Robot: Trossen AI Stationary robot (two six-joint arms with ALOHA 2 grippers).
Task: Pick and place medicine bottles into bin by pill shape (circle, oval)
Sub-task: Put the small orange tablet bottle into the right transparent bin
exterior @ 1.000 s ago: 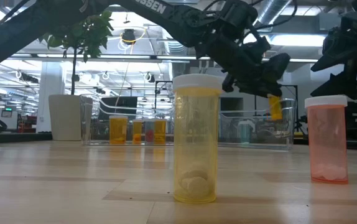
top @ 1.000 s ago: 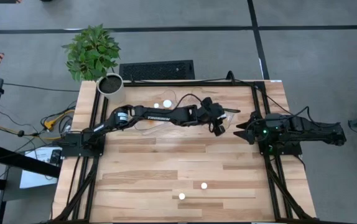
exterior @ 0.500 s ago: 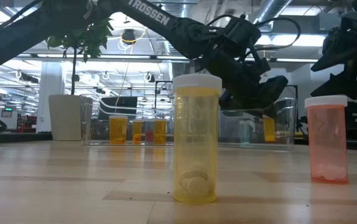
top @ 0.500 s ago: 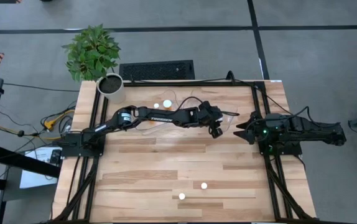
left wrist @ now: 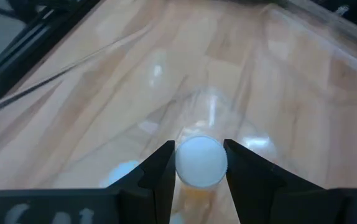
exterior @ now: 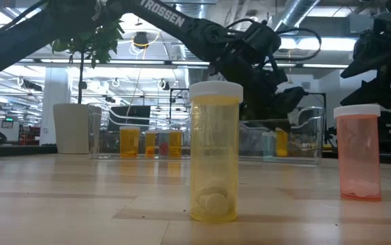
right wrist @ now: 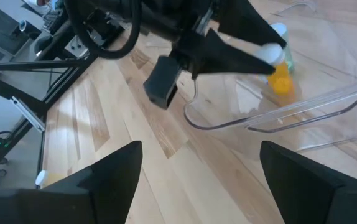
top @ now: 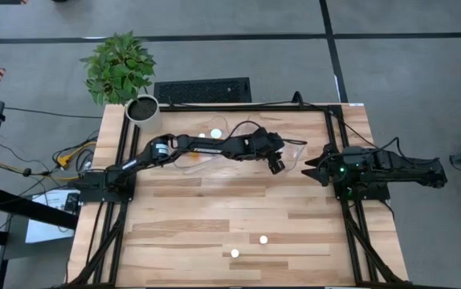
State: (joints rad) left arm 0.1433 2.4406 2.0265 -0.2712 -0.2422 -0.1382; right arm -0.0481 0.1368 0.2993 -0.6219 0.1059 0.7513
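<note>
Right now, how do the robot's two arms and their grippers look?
Both arms are dark, jointed and slender. The left arm bears white lettering on its link and a silver joint collar. Its left gripper has two black wedge-shaped fingers. The right arm shows a small green light, and the right gripper has broad black fingers.

The high camera looked straight down on the whole counter. The low one sat at counter height, facing the room. Each wrist camera looked closely past its own fingers; both caught the clear bin.
</note>
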